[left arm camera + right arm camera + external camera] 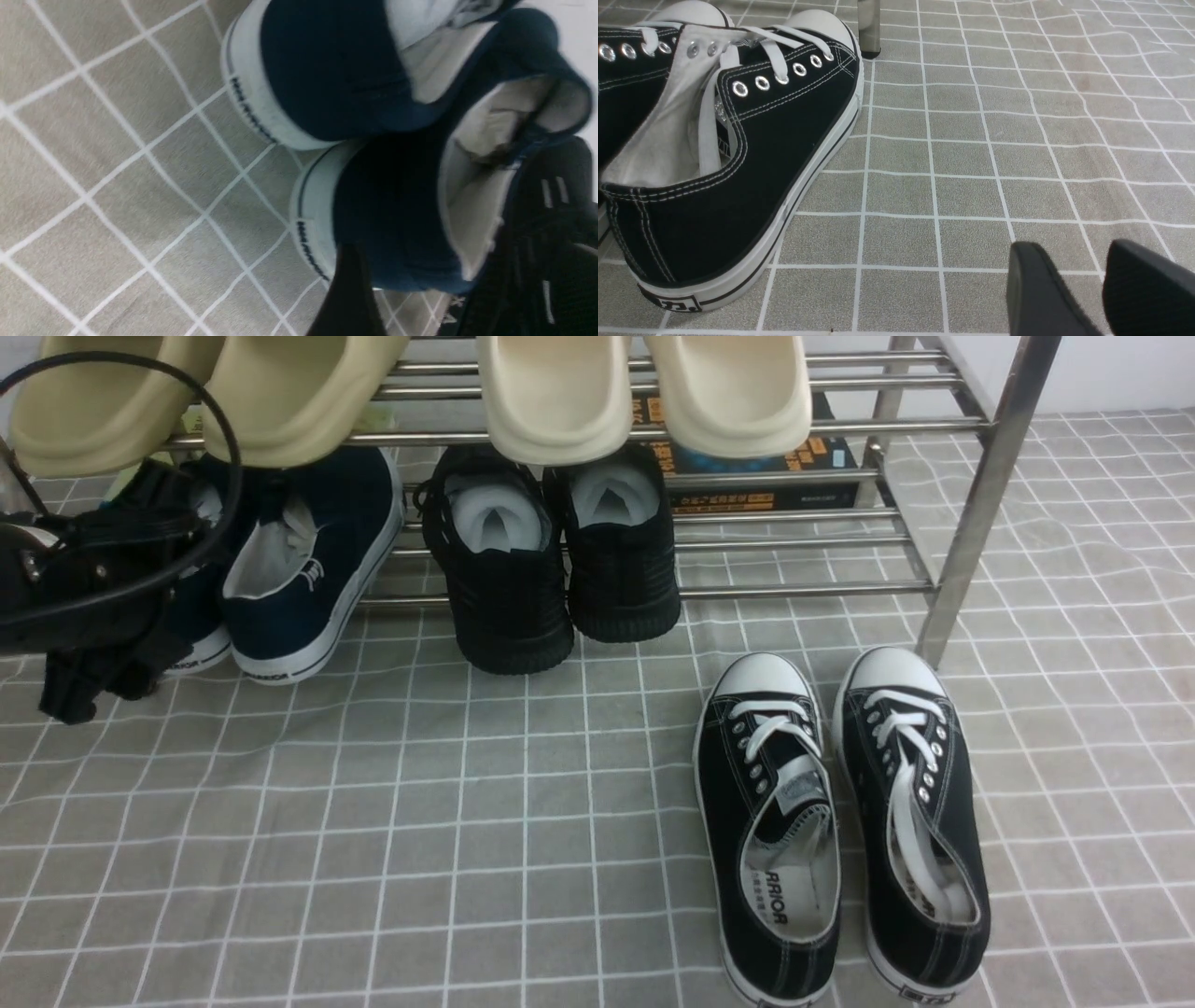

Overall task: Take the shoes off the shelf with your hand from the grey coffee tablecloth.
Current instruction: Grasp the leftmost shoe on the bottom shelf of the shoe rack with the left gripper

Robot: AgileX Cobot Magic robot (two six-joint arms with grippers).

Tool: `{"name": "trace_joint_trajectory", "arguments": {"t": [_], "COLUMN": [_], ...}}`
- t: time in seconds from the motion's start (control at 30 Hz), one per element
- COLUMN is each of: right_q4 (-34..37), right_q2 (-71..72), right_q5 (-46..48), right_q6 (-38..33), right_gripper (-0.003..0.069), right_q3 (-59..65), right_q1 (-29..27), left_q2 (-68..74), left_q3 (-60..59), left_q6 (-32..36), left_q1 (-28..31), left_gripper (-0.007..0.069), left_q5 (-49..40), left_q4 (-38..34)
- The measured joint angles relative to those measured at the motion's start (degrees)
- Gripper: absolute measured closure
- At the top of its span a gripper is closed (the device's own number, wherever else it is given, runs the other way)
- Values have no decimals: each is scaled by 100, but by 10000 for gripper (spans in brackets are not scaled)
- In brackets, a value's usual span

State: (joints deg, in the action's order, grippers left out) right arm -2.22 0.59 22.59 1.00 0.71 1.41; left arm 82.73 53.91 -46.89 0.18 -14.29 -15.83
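The left gripper (441,280) is open near the heel of one of the navy shoes (308,569), which sit at the left end of the shelf (803,588) on its bottom tier, heels poking out over the checked cloth (373,849), while the right gripper (1087,284), slightly parted and empty, is beside the laced sneakers (738,163).

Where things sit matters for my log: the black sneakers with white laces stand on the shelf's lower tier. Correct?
No. The front view shows the black sneakers with white laces standing on the checked cloth in front of the shelf, not on its lower tier.
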Motion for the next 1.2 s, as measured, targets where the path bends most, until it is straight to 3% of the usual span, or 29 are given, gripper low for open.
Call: {"name": "trace_joint_trajectory", "arguments": {"t": [0.37,0.97,1.03,1.2], "right_q4": [0,0,0,0], "right_q2": [0,0,0,0], "right_q5": [0,0,0,0], "right_q6": [0,0,0,0], "right_gripper": [420,420,420,420], "right_q3": [0,0,0,0], "right_q1": [0,0,0,0], "left_q2": [548,985,985,1038], "left_q3": [0,9,9,20], "left_q6": [-40,-45,-45,-45], "left_q1": [0,0,0,0], "left_gripper": [69,78,99,243], "left_q5": [327,799,861,773], "left_q4": [-603,-660,-709,-909]}}
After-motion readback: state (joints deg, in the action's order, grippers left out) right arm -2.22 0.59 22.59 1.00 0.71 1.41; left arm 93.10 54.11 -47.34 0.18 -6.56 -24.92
